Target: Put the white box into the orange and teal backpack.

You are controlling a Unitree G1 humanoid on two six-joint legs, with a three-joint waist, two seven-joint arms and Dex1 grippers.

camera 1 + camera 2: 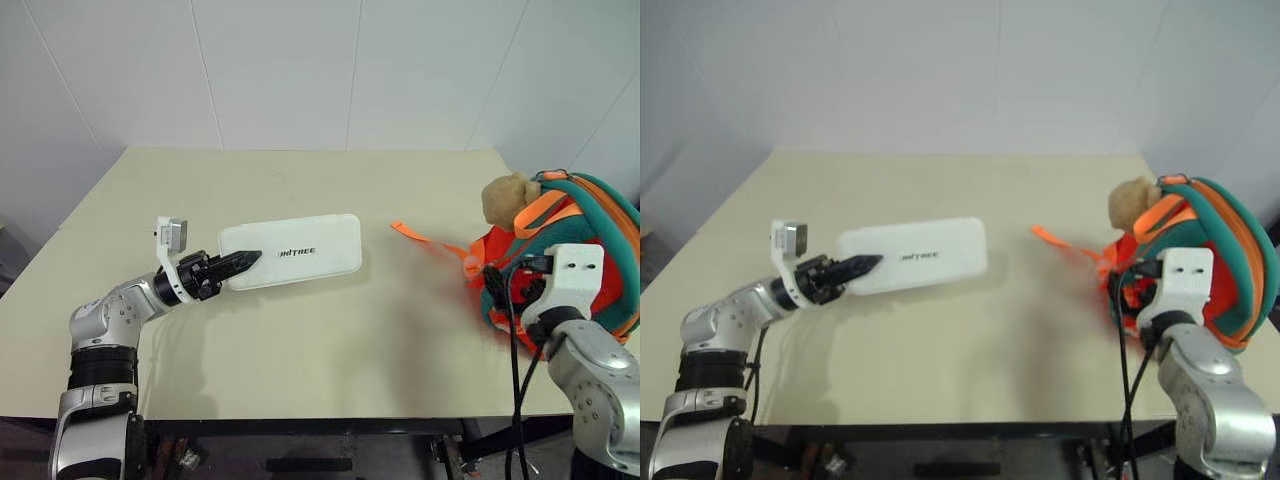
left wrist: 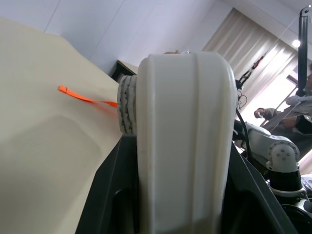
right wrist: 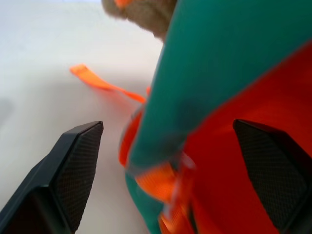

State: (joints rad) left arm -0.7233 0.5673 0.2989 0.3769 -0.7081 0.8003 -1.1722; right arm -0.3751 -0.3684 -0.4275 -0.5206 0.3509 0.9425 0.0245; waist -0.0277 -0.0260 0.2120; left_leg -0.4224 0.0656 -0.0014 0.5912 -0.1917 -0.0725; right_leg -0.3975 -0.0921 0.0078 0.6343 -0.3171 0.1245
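One beige table [image 1: 300, 340] stands against white walls [image 1: 300, 70].

Beige table [image 1: 330, 350], white panelled wall [image 1: 300, 70] behind, pale curtains [image 2: 253, 44] across the room

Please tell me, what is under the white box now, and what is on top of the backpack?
The white box, held at its end by the left gripper, casts a shadow on the table; nothing else shows beneath. A tan plush toy sits atop the backpack. The backpack's inside is hidden.

Bare table [image 1: 400, 340] between white box [image 1: 300, 252] and backpack [image 1: 570, 250], strap [image 1: 425, 238] across
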